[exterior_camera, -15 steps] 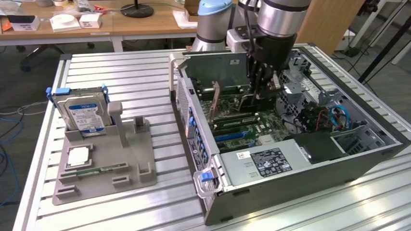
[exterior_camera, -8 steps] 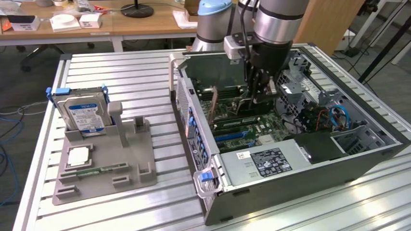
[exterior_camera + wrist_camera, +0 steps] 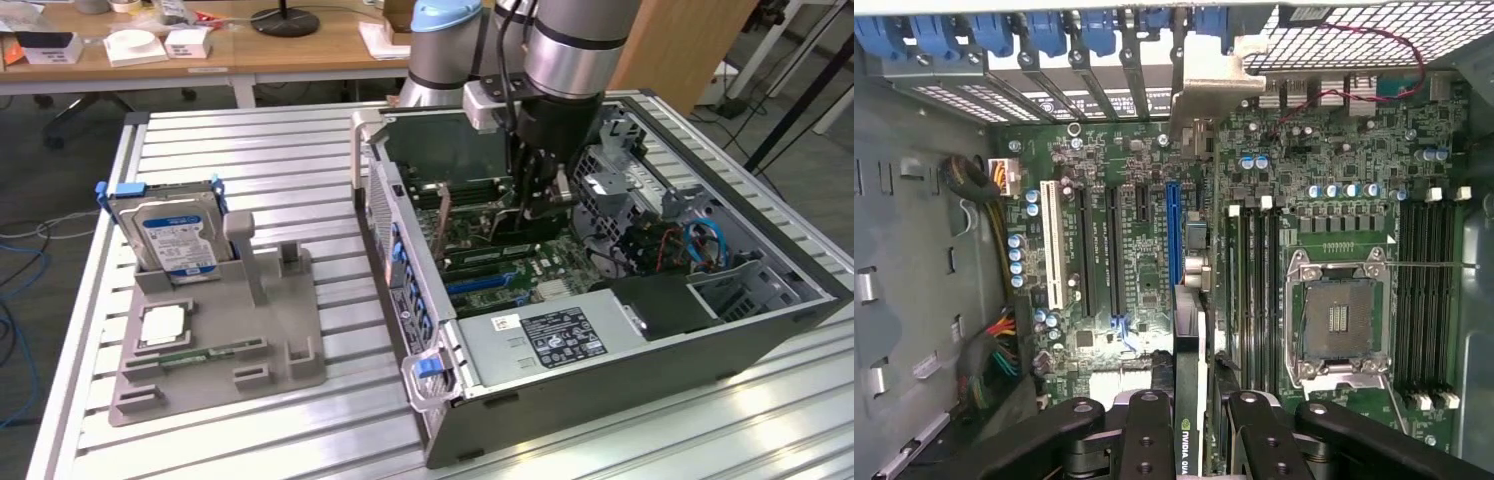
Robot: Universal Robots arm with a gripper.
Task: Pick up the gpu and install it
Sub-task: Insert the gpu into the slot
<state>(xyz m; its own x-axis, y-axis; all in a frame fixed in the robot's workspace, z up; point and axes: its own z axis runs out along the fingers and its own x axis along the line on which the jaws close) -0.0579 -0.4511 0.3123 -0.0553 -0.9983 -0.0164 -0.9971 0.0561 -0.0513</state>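
Note:
My gripper [image 3: 531, 205] reaches down into the open computer case [image 3: 641, 330] and is shut on the gpu [image 3: 478, 228], a thin dark card held on edge above the motherboard [image 3: 514, 270]. In the wrist view the gpu [image 3: 1190, 350] appears edge-on between the two black fingers [image 3: 1149, 430], with its silver bracket [image 3: 1204, 85] toward the case's rear slot covers. The card's edge runs in line with the long blue slot [image 3: 1174, 230]. Whether the card touches the slot I cannot tell.
A grey fixture tray [image 3: 287, 340] stands at the exterior view's left, carrying an upright silver hard drive [image 3: 171, 235], a chip [image 3: 160, 325] and a green memory stick [image 3: 207, 352]. The case walls and the drive cage [image 3: 627, 190] hem in the gripper.

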